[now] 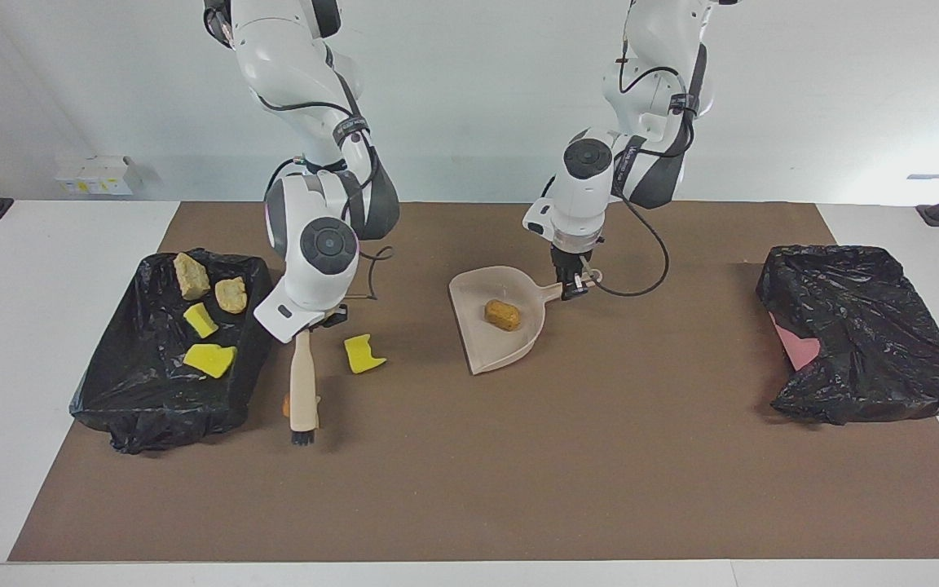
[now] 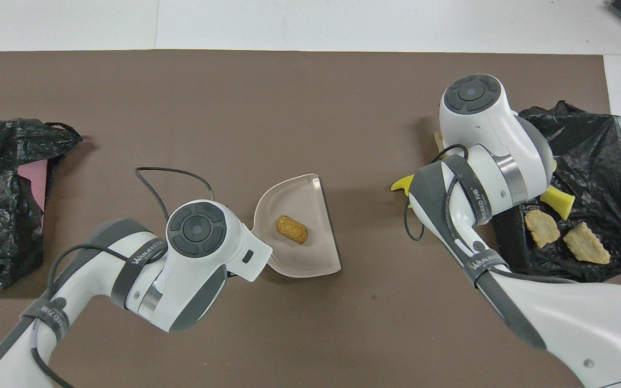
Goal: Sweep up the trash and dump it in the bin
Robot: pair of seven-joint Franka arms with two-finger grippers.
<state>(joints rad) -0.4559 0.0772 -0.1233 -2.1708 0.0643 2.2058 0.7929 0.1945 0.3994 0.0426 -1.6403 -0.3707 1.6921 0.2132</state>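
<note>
Facing view: brown mat [image 1: 469,489] carrying black-lined bin [image 1: 111,391] at right arm's end, holding four scraps [image 1: 209,359]. Dustpan [image 1: 492,355] mid-mat with bread lump [image 1: 503,315], handle clamped by left gripper [image 1: 570,287]. Brush [image 1: 302,391] clenched in right gripper [image 1: 312,324], beside yellow sponge piece [image 1: 363,354].

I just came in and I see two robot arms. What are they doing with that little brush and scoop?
They are sweeping up trash. The right gripper holds a brush, with its bristles down by an orange-brown scrap on the brown mat. The left gripper holds the dustpan by its handle, and one bread-like lump sits in it. A yellow sponge piece lies loose on the mat. Four scraps lie in the black-lined bin at the right arm's end.
</note>
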